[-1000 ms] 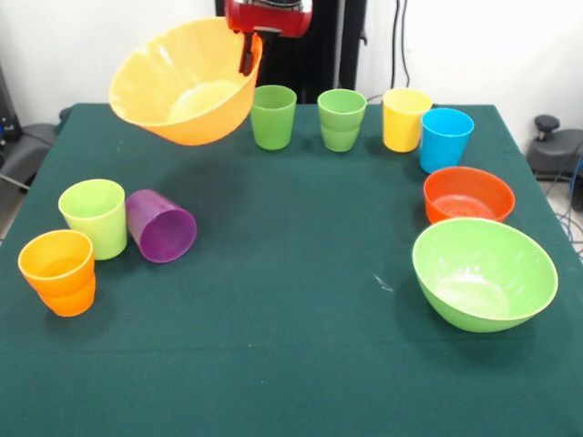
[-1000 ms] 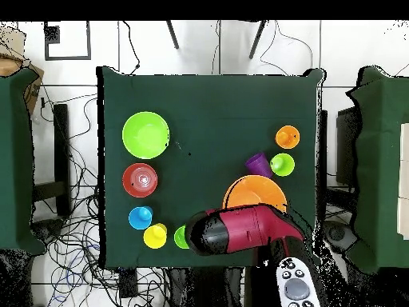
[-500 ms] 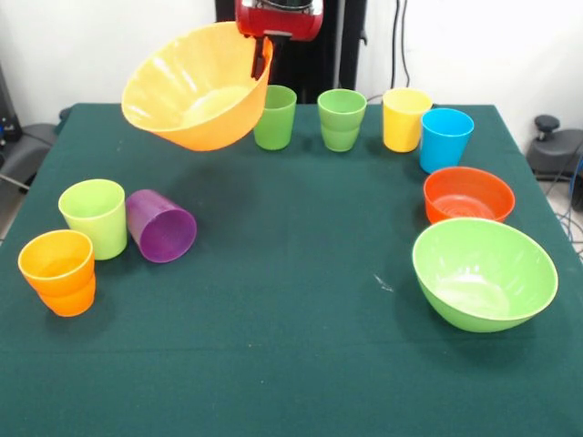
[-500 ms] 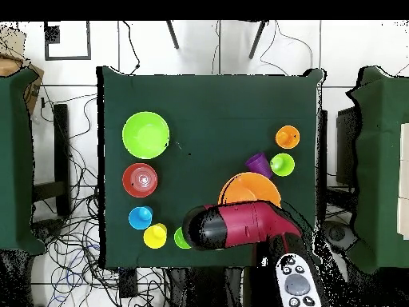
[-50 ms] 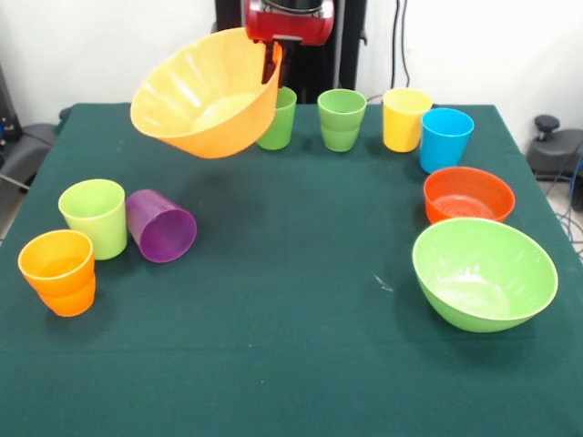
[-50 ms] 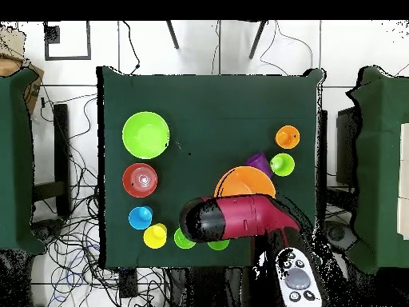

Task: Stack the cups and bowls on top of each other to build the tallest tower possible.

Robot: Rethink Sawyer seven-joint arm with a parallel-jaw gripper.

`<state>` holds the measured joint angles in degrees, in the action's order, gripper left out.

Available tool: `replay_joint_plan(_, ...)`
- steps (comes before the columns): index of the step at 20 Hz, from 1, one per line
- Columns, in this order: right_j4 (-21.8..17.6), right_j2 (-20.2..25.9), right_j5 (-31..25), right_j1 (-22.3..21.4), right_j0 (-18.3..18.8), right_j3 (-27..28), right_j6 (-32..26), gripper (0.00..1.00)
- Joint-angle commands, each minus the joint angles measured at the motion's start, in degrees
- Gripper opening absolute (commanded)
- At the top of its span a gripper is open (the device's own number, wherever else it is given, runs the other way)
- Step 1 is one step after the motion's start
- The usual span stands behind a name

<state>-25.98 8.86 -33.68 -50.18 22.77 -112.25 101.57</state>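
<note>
Hand (image 5: 273, 62) pinching rim of large orange bowl (image 5: 205, 94), held tilted (opening forward) above the table (image 5: 291, 364).

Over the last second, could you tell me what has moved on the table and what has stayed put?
The gripper, shut on the rim of the large orange bowl, has carried it tilted in the air toward the picture's right in the front view, so it now partly hides the darker green cup. The other cups, the red-orange bowl and the lime-green bowl have not moved.
</note>
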Motion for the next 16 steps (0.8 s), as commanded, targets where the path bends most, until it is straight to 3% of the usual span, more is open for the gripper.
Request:
replay_joint_plan(1,1.40,5.15,-2.32,5.10,-1.76,4.99,0.98,0.00)
replay_joint_plan(8,1.77,4.51,-2.71,6.25,-3.28,6.44,1.97,0.00)
replay_joint_plan(16,0.64,1.89,-1.27,10.61,-6.89,10.39,5.40,0.00)
